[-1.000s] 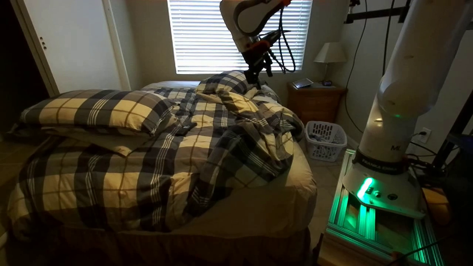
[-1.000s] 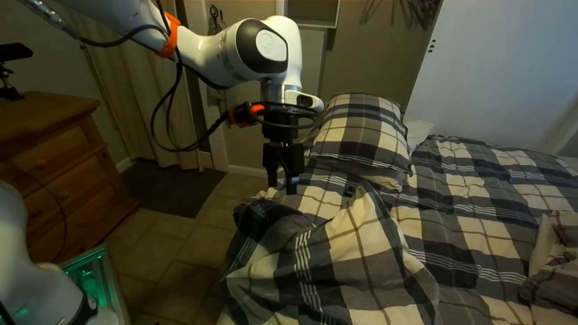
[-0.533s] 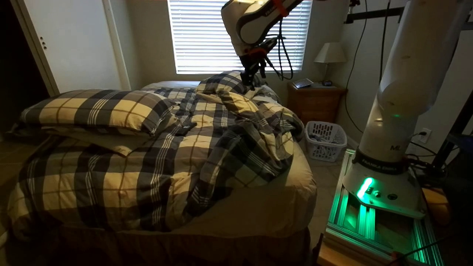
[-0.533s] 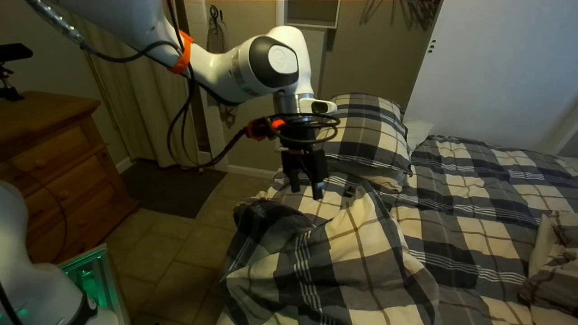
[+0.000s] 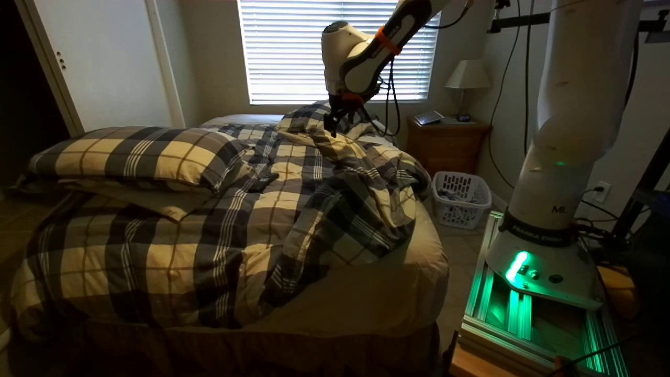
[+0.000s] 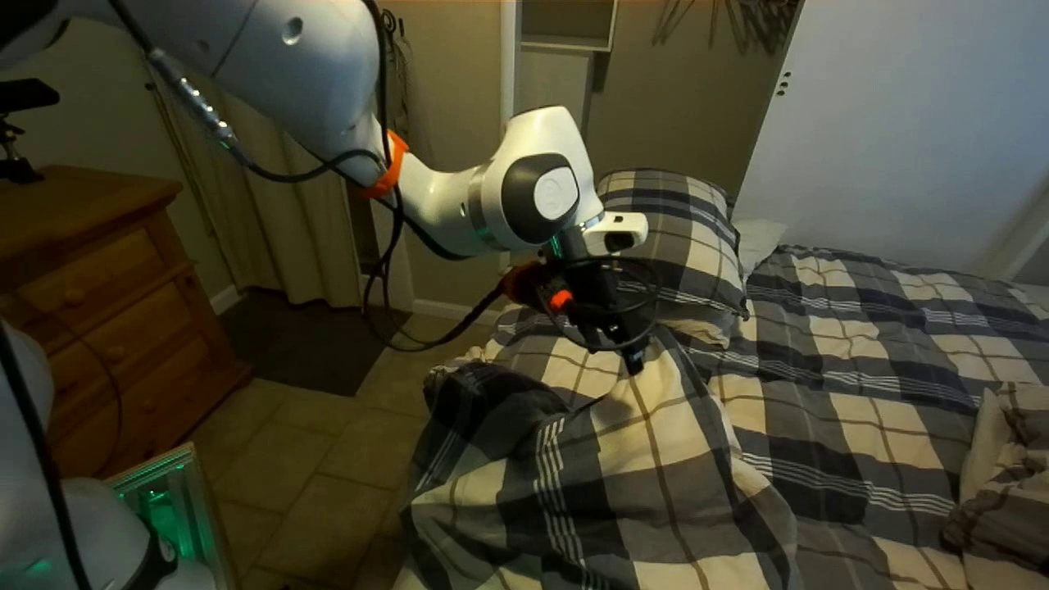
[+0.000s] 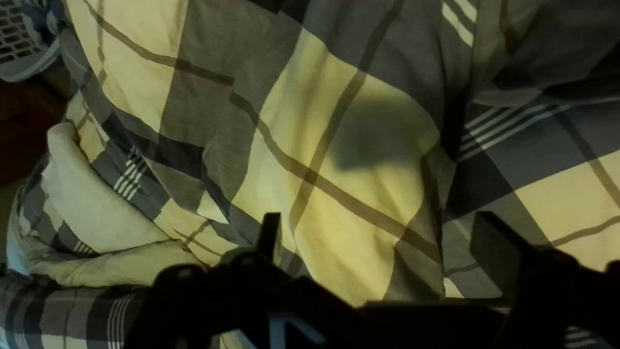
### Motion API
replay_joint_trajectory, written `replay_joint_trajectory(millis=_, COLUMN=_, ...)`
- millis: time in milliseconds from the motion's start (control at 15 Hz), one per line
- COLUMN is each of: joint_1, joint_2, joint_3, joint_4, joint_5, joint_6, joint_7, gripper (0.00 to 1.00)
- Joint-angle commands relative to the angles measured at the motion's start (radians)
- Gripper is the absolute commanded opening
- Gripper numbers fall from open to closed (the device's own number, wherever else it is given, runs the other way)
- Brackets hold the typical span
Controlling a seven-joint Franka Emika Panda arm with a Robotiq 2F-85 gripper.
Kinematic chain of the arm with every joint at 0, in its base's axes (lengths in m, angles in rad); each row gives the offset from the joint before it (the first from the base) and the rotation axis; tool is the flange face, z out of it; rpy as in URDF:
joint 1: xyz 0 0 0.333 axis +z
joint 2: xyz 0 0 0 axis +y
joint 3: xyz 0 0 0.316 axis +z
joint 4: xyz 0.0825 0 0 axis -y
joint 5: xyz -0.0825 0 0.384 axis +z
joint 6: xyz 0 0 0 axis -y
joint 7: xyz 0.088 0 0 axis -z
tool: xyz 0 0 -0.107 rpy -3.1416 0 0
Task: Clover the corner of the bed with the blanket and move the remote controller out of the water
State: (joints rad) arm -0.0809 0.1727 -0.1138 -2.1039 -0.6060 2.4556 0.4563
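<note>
Blanket (image 7: 310, 145) lies bunched beneath my gripper (image 7: 375, 237), its jaws spread; I've lowered and tilted them since a second ago. One remote controller (image 5: 263, 181) rests on the blanket near one of two plaid pillows (image 5: 136, 157). Farther out, one tan corner of the bed (image 5: 419, 288) shows, and one white basket (image 5: 458, 215) holds crumpled cloth.

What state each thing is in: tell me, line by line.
Gripper, open, nothing held
Blanket, rumpled, partly folded over
Bed corner, uncovered
Remote, lying on the blanket
Blinds, lowered
Lamp, apparently off
Basket, upright, things inside
Base light, lit green
Dresser drawers, shut
</note>
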Motion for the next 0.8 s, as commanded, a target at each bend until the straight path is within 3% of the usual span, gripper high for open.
replay_joint_trajectory(millis=0, joint_1=0.024, joint_2=0.109, joint_3=-0.033, joint_4=0.077, joint_5=-0.015, joint_6=0.069, joint_7=0.066, gripper=1.00)
replay_joint_trajectory(millis=400, joint_1=0.078, joint_2=0.284, joint_3=-0.080, joint_4=0.249, joint_5=0.004, joint_6=0.052, joint_7=0.078, gripper=1.00)
replay_joint_trajectory(millis=467, joint_1=0.086, joint_2=0.308, joint_3=-0.086, joint_4=0.275, joint_5=0.010, joint_6=0.048, joint_7=0.072, gripper=0.75)
replay_joint_trajectory(millis=533, joint_1=0.095, joint_2=0.329, joint_3=-0.096, joint_4=0.296, joint_5=0.008, joint_6=0.047, joint_7=0.073, gripper=0.74)
replay_joint_trajectory(millis=733, joint_1=0.104, joint_2=0.366, joint_3=-0.107, joint_4=0.323, joint_5=0.032, joint_6=0.034, joint_7=0.055, gripper=0.52)
